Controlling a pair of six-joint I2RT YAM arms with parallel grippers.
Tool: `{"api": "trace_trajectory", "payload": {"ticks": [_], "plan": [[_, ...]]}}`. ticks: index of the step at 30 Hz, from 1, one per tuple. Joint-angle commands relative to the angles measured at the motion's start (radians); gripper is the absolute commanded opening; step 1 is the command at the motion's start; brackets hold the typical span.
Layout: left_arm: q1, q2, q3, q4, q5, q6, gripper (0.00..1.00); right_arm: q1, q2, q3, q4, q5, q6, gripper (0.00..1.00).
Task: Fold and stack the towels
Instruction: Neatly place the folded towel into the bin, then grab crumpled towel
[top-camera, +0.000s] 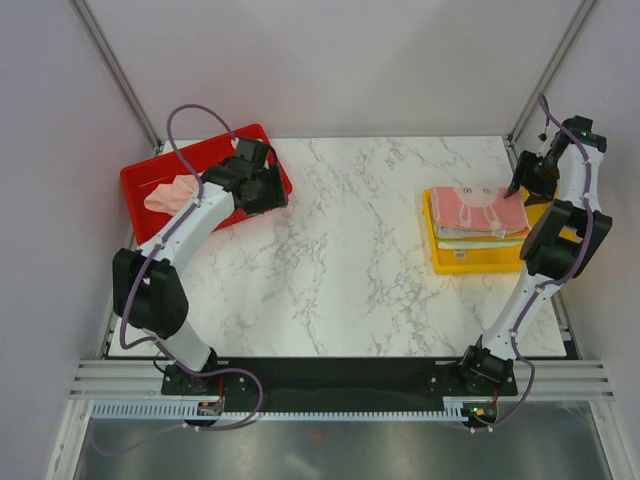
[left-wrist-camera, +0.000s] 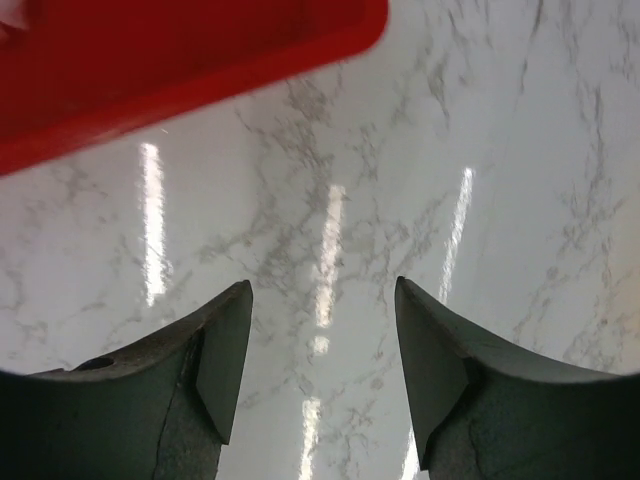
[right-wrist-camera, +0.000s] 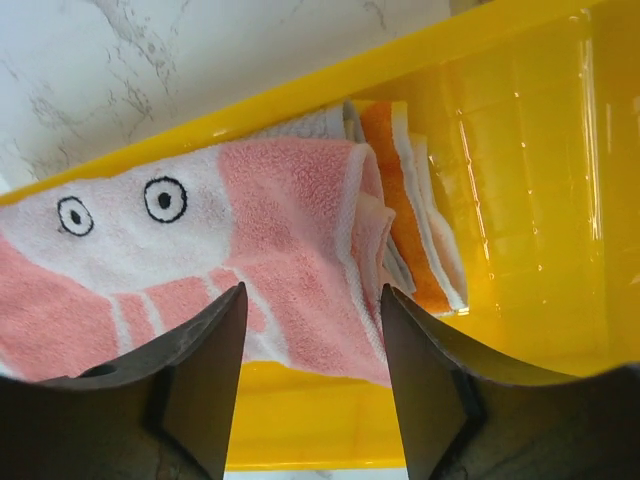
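You are looking at a white, grey-veined marble-patterned surface that carries two plastic trays. The red tray lies at the far left corner, turned at an angle to the edges. The yellow tray lies against the right side, well apart from the red one.

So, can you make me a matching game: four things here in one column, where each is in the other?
1 pink bunny-print towel
2 plain peach-pink cloth
3 left gripper
4 right gripper

A over bare marble table, beside red plastic tray
B over yellow plastic tray
C top of folded stack
D crumpled in red tray

Pairs: 1-C, 2-D, 3-A, 4-B
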Motion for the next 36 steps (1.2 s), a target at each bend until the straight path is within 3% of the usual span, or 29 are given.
{"api": "trace_trajectory", "payload": {"ticks": [1, 3, 5, 9, 14, 18, 20, 21, 22, 23, 24, 28, 31, 34, 35, 36], "plan": [[0.105, 0.014, 0.124, 0.012, -0.255, 0.058, 0.67, 0.045, -0.057, 0.072, -0.004, 0.062, 0.08, 0.65], [0.191, 0.031, 0.148, 0.017, -0.36, 0.072, 0.68, 0.091, -0.098, 0.054, 0.007, 0.105, 0.102, 0.68], [0.259, 0.078, 0.162, 0.024, -0.379, 0.083, 0.71, 0.137, -0.166, -0.031, 0.053, 0.144, 0.147, 0.72], [0.453, 0.182, 0.188, 0.035, -0.259, 0.066, 0.7, 0.284, -0.296, -0.238, 0.195, 0.173, 0.217, 0.77], [0.491, 0.4, 0.278, 0.108, -0.204, 0.129, 0.7, 0.419, -0.436, -0.413, 0.402, 0.104, 0.263, 0.79], [0.491, 0.544, 0.355, 0.181, -0.124, 0.21, 0.69, 0.516, -0.48, -0.46, 0.467, 0.088, 0.27, 0.79], [0.491, 0.61, 0.416, 0.173, -0.097, 0.232, 0.6, 0.547, -0.491, -0.475, 0.484, 0.075, 0.259, 0.79], [0.492, 0.615, 0.427, 0.172, -0.081, 0.238, 0.51, 0.553, -0.497, -0.48, 0.485, 0.072, 0.257, 0.79], [0.491, 0.611, 0.435, 0.167, -0.075, 0.242, 0.34, 0.561, -0.511, -0.483, 0.486, 0.073, 0.254, 0.79], [0.491, 0.595, 0.454, 0.155, -0.07, 0.249, 0.08, 0.567, -0.52, -0.493, 0.489, 0.079, 0.248, 0.79], [0.489, 0.541, 0.47, 0.133, -0.064, 0.247, 0.02, 0.576, -0.538, -0.501, 0.492, 0.076, 0.245, 0.79], [0.477, 0.247, 0.471, 0.141, -0.041, 0.249, 0.02, 0.584, -0.581, -0.524, 0.512, -0.069, 0.279, 0.79], [0.464, 0.056, 0.496, 0.127, 0.127, 0.212, 0.02, 0.611, -0.684, -0.634, 0.616, -0.119, 0.34, 0.79], [0.437, -0.091, 0.375, 0.119, 0.354, 0.126, 0.02, 0.64, -0.785, -0.78, 0.671, -0.146, 0.397, 0.79], [0.42, -0.194, 0.262, 0.121, 0.426, 0.097, 0.02, 0.657, -0.807, -0.858, 0.674, -0.166, 0.392, 0.79], [0.355, -0.237, 0.198, 0.122, 0.457, 0.088, 0.02, 0.668, -0.851, -0.889, 0.665, -0.166, 0.373, 0.79]]}}
